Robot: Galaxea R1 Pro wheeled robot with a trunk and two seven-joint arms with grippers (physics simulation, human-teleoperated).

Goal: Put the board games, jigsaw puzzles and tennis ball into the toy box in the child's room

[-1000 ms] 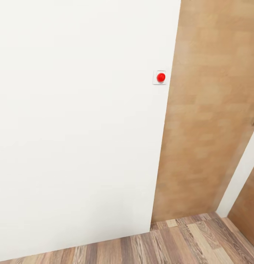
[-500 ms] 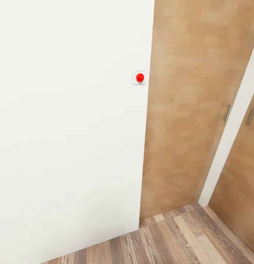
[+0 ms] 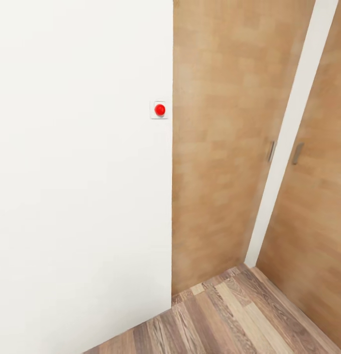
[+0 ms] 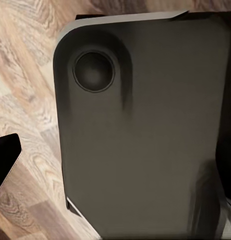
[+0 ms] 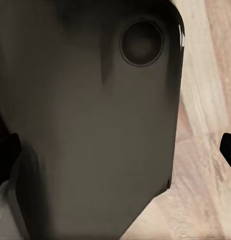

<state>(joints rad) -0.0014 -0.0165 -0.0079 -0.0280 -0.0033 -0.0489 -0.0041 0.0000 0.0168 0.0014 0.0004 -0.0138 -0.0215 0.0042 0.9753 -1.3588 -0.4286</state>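
Stage: judged to be travel; the robot faces a corner of wall and doors, and no toy, toy box, table or bed is in sight, so where they lie cannot be told from here.
Wall: one white wall takes the left of the head view, close up, which suggests the base stands near it.
Button: one red round button on a small white plate, set at the wall's edge just beside the door, likely placed there as a door control.
Doors: two brown wooden panels; the nearer door meets the wall, the second door stands at an angle to the right.
Strip: one white strip runs between the two doors.
Handles: two short grey handles, one on the nearer door, one on the second.
Floor: wood planks, bare where seen.
Left wrist: a dark rounded body panel with one round recess, over planks; probably the arm is tucked at the robot's side for driving.
Right wrist: a like dark panel with one recess, over paler planks.
Grippers: only a black tip at each wrist picture's edge; apart or together, I cannot tell, nor whether either holds anything.
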